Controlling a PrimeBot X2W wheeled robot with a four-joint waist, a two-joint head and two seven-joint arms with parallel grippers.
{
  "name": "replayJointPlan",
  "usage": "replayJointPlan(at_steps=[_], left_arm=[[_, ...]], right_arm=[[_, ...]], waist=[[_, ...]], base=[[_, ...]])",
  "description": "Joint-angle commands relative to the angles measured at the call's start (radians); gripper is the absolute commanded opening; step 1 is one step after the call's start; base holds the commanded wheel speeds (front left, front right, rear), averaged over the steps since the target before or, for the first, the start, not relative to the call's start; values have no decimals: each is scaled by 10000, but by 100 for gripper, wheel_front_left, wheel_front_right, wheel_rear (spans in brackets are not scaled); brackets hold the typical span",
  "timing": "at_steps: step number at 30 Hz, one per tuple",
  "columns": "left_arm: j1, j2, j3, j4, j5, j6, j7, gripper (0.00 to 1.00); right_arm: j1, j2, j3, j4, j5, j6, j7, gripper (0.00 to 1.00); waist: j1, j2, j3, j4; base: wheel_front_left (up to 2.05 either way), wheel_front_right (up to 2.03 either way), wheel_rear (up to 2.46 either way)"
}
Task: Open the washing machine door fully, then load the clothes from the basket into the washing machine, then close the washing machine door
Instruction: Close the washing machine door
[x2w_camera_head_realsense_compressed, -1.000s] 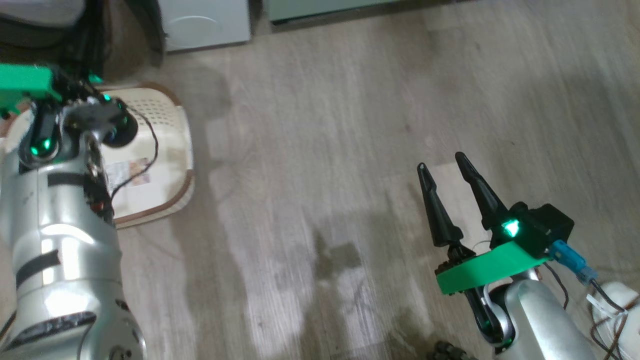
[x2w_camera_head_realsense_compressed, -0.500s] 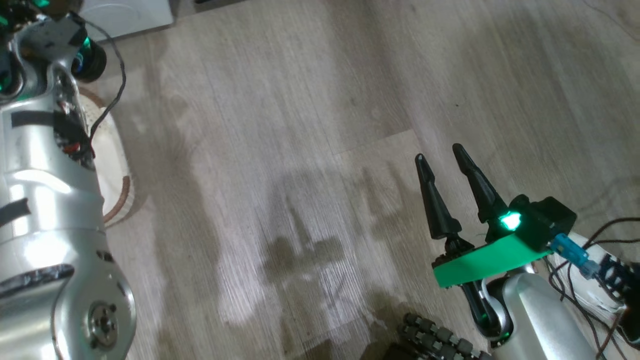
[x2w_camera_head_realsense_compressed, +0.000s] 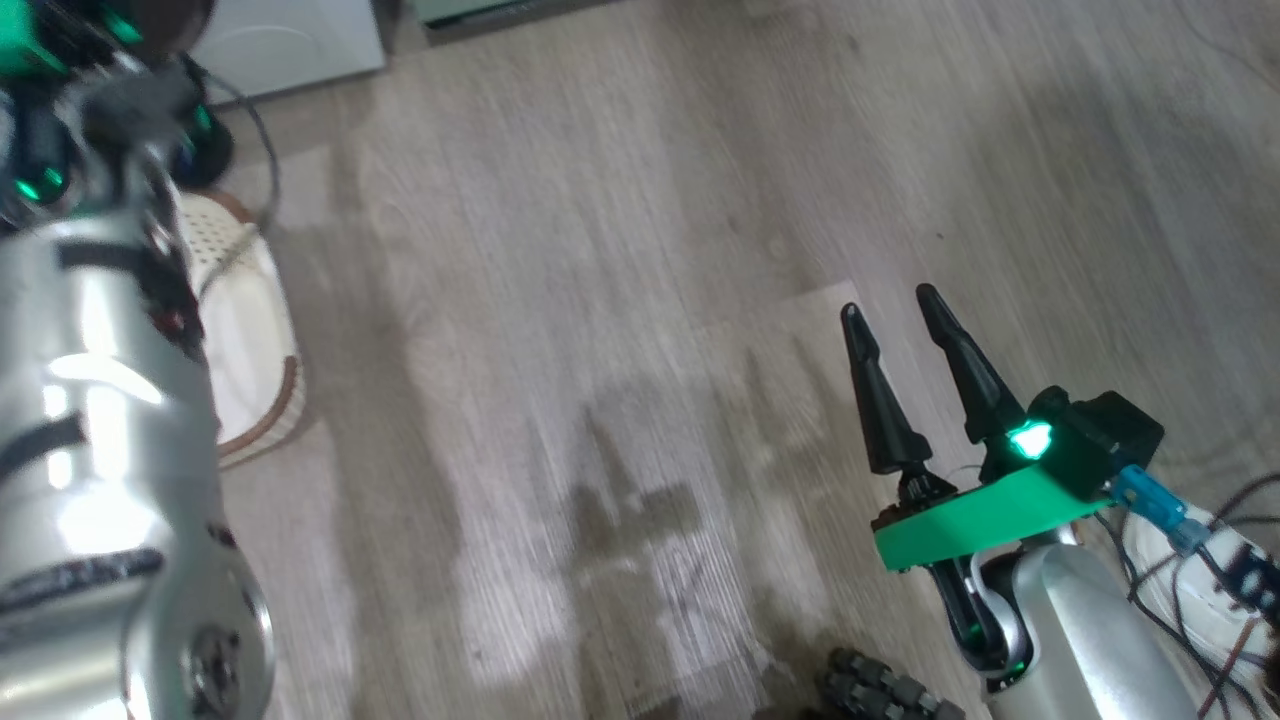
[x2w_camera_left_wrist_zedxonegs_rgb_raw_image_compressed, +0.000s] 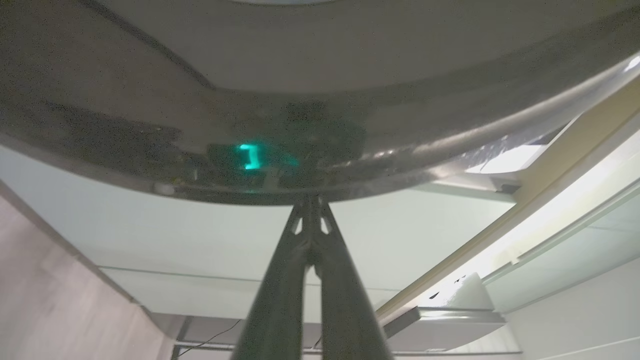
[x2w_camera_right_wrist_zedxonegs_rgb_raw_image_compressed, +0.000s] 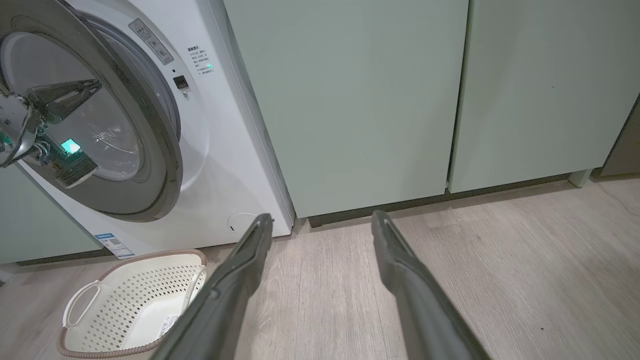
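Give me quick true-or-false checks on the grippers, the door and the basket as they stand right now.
1. The right gripper is open and holds nothing. True.
2. The door is shut flush against the washing machine. False: it stands ajar.
3. The basket is piled with red clothes. False: what shows of its inside is bare.
4. The left gripper is closed, tips at the door's dark rim. True.
5. The basket stands on the floor in front of the washing machine. True.
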Motion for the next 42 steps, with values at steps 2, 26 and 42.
replayJointPlan(at_steps=[2,26,42], left_arm=[[542,325,-401,-518,362,-17,348,0],[5488,3668,-8546,-3719,7532,49,-2815,0],[9638,676,-3710,-7919,12561,1038,-3970,0]], right_arm=[[-149,40,67,-249,-84,0,-65,100],[847,-250,-993,-152,-609,0,-65,100],[1349,-325,-1051,-693,-752,0,-65,100]], waist=[[-1,0,-390,370],[-1,0,-3272,3445],[-1,0,-3948,4362]], base=[[0,0,0],[0,0,0],[0,0,0]])
